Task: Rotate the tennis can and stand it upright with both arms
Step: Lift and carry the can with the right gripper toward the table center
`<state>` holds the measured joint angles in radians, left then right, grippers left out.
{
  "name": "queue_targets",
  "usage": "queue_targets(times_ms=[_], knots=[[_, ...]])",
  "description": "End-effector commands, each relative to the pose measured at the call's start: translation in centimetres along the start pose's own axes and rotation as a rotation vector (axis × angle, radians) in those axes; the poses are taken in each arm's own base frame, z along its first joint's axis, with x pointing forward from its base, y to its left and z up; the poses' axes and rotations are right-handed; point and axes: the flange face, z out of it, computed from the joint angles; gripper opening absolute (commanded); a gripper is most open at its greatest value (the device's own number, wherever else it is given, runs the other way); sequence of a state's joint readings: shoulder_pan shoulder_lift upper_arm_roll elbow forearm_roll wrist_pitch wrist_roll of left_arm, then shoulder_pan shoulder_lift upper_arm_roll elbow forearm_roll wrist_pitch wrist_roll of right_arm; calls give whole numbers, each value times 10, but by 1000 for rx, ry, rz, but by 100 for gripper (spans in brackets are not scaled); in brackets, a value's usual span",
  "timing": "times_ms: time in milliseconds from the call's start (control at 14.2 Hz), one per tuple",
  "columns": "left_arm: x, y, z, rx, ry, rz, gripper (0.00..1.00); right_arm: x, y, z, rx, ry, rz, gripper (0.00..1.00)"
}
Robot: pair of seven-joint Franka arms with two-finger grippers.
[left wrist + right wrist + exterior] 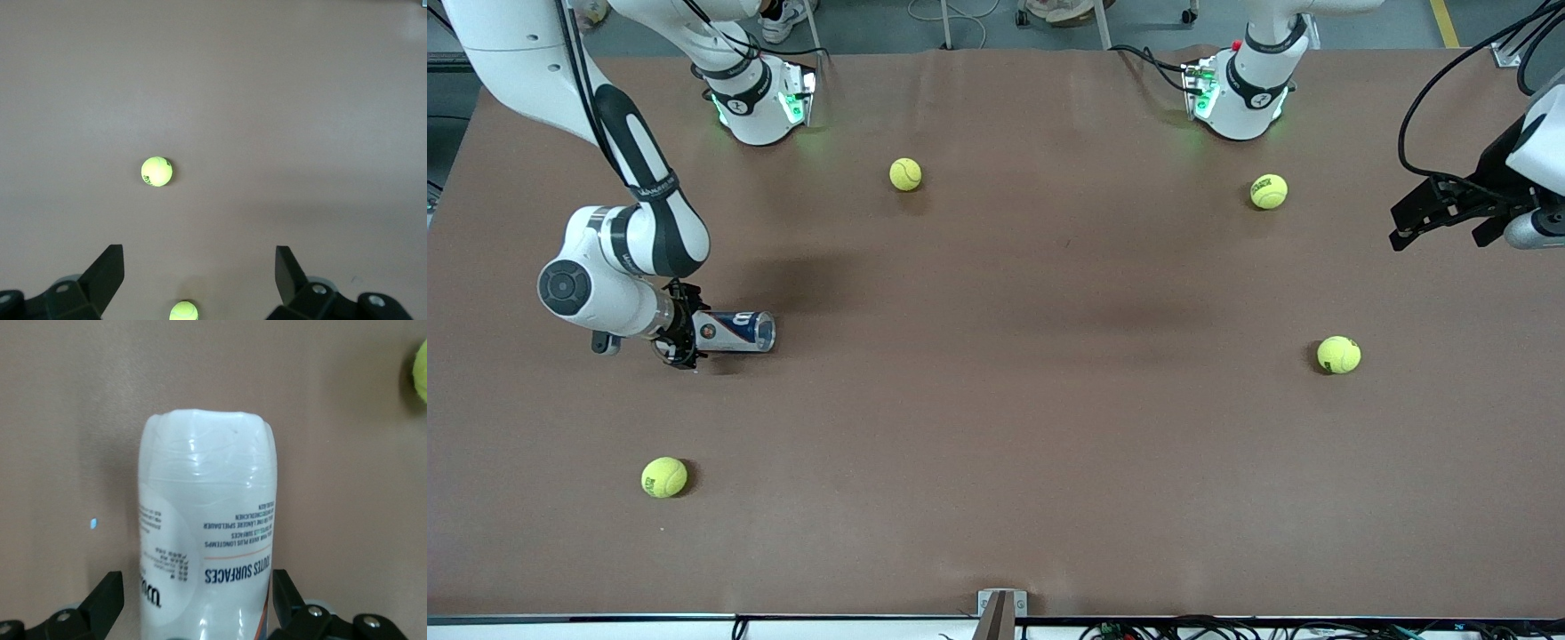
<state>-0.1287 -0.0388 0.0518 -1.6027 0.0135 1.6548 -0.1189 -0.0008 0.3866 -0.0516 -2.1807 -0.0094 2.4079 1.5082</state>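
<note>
Risk of roll-away: can (738, 331) lying flat on tabletop (996, 400) between released right pincer (680, 336) fingers, ungripped; left pincer (1436, 213) released, waiting aloft at tabletop's left-arm end.

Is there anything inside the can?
I can't tell. The can lies on its side on the table between the right gripper's open fingers; its label covers the wall, hiding the inside. Four balls lie loose on the table.
</note>
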Motion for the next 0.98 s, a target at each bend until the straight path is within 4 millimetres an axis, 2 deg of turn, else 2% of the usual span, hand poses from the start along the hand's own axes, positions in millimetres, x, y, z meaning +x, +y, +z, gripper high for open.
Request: queue_targets(times_ms=[0,70,141,211,281,492,633,844,915], knots=[[-2,0,-6,-9,-3,1,100,-2,1,10,18,9,12,100],[-2,0,-6,-8,-3,0,100,-2,1,14,14,10,12,99],[-2,0,-6,-8,-3,0,100,-2,1,16,9,10,12,90],[-2,0,-6,-9,-3,1,100,-4,2,18,-3,9,9,70],[-2,0,-6,-9,-3,1,100,-6,3,18,-6,10,6,63],[-2,0,-6,-9,-3,1,100,-14,3,15,-35,10,5,62],[-2,0,-6,-8,-3,0,100,-32,-2,0,-80,13,16,62],[-2,0,-6,-8,-3,0,100,-85,-4,-28,-92,16,57,62],[-2,0,-6,-8,-3,0,100,-111,-7,-37,-82,6,75,62]])
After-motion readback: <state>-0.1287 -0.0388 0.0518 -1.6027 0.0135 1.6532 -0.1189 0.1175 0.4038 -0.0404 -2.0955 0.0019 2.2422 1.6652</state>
